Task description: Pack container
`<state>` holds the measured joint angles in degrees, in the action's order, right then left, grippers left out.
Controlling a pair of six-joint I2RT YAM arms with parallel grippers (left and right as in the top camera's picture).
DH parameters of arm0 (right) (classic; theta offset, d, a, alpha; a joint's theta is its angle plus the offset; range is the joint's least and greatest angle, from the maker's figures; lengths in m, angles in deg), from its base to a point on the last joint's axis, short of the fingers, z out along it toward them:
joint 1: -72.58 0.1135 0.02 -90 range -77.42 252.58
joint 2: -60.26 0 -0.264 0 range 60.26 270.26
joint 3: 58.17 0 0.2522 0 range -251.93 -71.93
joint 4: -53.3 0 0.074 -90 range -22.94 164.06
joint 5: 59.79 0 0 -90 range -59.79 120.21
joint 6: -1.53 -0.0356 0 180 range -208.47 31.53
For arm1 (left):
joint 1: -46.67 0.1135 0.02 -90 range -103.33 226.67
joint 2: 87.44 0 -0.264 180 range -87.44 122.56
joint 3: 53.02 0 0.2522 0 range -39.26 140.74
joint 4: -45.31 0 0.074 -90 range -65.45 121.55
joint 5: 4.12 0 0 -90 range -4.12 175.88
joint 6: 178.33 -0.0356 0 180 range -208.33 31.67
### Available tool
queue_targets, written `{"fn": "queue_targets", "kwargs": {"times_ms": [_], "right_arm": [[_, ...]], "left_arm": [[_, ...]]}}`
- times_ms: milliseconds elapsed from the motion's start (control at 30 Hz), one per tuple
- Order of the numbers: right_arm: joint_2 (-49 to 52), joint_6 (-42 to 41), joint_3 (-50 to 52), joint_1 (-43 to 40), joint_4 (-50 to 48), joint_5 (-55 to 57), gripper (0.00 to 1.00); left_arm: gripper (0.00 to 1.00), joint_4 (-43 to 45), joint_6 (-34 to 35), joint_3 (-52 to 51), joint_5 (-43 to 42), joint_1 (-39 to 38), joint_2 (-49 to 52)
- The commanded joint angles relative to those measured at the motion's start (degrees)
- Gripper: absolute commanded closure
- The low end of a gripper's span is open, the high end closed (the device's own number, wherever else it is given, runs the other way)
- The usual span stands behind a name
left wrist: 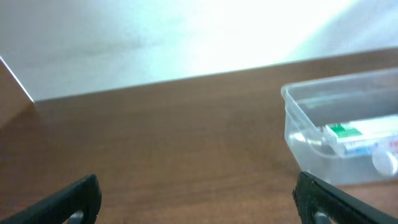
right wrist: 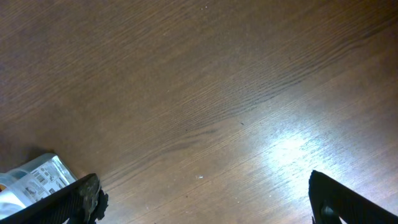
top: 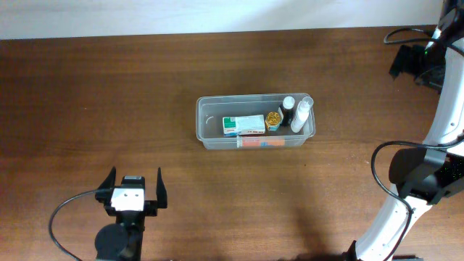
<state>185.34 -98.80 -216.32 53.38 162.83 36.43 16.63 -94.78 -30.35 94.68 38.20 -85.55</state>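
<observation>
Down at about seven o'clock on the table (top: 87, 94), the left gripper (top: 135, 180) sits with its fingers spread wide and nothing between them, aimed toward the back edge, left of the tub. Dead centre stands the container (top: 210, 125), a clear tub, and it looks well filled. A green-and-white box (top: 244, 125) lies inside, with a flat orange-labelled pack (top: 261, 143) along the six-o'clock wall. A small jar of something golden (top: 273, 119), a dark bottle (top: 288, 107) and a white bottle (top: 301, 116) crowd the three-o'clock end. Off at two o'clock the right gripper (right wrist: 204, 183) hangs over the tabletop, fingers parted and empty too. Its own camera catches the end of the clear tub at eight o'clock of its view. I'd say the packing is nearly done, with no loose piece in sight left to go in.
</observation>
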Motion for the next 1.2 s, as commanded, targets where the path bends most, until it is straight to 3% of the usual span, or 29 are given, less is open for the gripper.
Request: {"fn": "queue_targets", "kwargs": {"times_ms": [0, 367, 600, 1167], "right_arm": [[-1.9, -0.2, 0.2, -0.3, -0.2, 0.5, 0.02], [-1.9, -0.2, 0.2, -0.3, -0.2, 0.5, 0.02], [-1.9, -0.2, 0.2, -0.3, -0.2, 0.5, 0.02], [-1.9, -0.2, 0.2, -0.3, -0.2, 0.5, 0.02]], "left_arm": [[0.01, 1.9, -0.9, -1.7, -0.7, 0.4, -1.5], [0.01, 17.0, -2.7, -8.5, -1.1, 0.6, -1.6], [0.01, 11.0, -2.7, -8.4, -2.1, 3.3, -1.6], [0.01, 10.6, -2.7, -8.4, -5.0, 7.0, -1.6]]}}
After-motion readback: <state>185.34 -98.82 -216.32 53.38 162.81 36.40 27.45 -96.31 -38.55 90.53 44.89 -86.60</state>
